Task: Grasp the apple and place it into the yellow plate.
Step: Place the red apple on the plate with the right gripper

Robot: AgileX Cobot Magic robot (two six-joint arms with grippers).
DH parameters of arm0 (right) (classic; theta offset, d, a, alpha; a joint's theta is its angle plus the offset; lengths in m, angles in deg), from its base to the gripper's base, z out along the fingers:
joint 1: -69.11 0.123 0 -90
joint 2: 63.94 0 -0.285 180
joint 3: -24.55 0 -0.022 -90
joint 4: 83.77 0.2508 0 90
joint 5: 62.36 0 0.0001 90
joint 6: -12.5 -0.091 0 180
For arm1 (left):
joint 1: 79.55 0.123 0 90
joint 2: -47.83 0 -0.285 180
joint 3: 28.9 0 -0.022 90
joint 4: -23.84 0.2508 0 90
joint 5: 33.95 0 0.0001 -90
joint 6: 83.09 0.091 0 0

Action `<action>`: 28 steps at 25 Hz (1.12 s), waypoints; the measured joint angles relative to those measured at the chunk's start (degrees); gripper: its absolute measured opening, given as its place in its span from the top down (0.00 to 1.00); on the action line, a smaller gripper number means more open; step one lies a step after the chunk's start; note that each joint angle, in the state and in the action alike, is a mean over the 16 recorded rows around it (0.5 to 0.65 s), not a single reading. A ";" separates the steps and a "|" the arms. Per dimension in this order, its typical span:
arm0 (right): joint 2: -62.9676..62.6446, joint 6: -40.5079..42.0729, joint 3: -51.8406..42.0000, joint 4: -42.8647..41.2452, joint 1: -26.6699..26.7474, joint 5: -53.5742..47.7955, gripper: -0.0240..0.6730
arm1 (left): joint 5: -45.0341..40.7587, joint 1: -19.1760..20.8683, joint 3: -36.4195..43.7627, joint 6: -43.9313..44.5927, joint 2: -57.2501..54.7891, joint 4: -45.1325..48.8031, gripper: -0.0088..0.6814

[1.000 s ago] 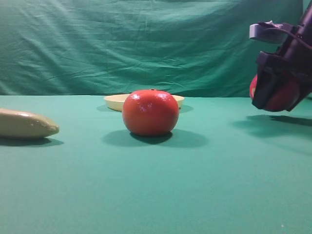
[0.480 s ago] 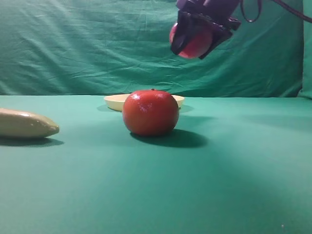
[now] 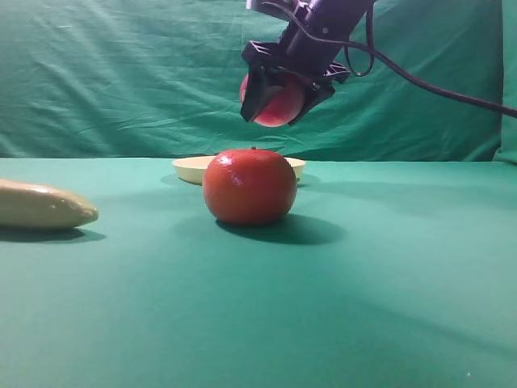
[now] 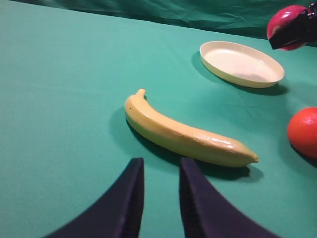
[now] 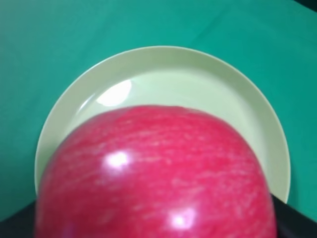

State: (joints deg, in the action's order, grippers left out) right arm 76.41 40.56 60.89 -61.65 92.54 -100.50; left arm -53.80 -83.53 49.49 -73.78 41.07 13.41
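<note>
— Swinging leftward and lower than a moment ago, our right gripper (image 3: 275, 103) hangs in the air, jaws clamped on the apple (image 3: 279, 105).

— Nearest us, our left gripper (image 4: 159, 198) hovers, jaws slightly apart, before the banana (image 4: 185, 135); past the tomato (image 3: 250, 186), the apple hangs directly above the yellow plate (image 5: 163, 79).

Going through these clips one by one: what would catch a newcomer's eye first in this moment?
First, the right gripper holding the apple high in the air above the yellow plate, which is empty in the right wrist view. Next, the orange-red tomato-like fruit sitting on the green cloth in front of the plate. A banana lies off to the left, ahead of the left gripper.
</note>
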 joint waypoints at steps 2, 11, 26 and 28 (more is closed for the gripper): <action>0.49 -0.02 0.01 0.32 0.15 0.64 0.25 | 0.00 0.00 0.00 0.00 0.00 0.00 0.76; 1.83 -0.08 0.01 0.94 0.40 1.10 0.13 | 0.00 0.00 0.00 0.00 0.00 0.00 0.76; -2.51 -0.08 1.26 -3.69 0.40 -2.56 0.11 | 0.00 0.00 0.00 0.00 0.00 0.00 0.76; -4.20 -0.09 1.53 -4.94 0.40 -4.08 0.20 | 0.00 0.00 0.00 0.00 0.00 0.00 0.76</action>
State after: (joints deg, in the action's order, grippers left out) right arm 72.21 40.48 62.42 -66.59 92.94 -104.58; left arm -53.80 -83.53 49.49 -73.78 41.07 13.41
